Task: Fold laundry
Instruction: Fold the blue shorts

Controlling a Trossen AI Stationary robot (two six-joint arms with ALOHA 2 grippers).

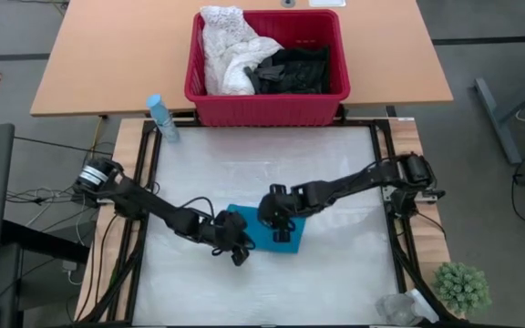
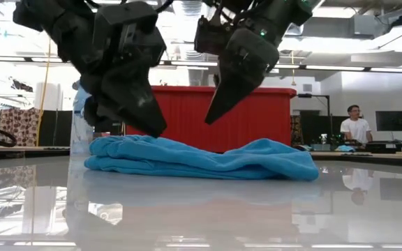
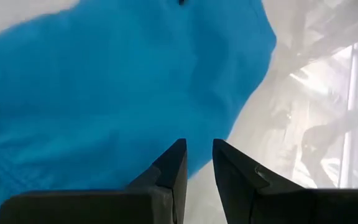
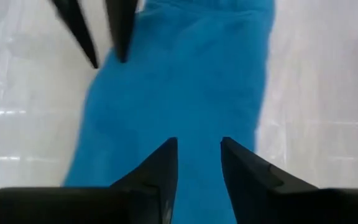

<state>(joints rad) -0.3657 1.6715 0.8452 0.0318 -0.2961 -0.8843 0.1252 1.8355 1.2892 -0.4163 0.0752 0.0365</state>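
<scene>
From above, a soft blue cloth (image 1: 264, 230) lies folded flat on the shiny white desk (image 1: 272, 164), with a red basket (image 1: 267, 100) behind. Low down, the cloth looks fuzzy and lumpy. The left claw (image 3: 199, 163) is empty, open a little. The right claw (image 4: 199, 163) is empty, slightly wider.

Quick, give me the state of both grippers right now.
Left gripper: open with a narrow gap, empty, at the edge of the teal garment.
Right gripper: open, empty, just above the same garment.
</scene>
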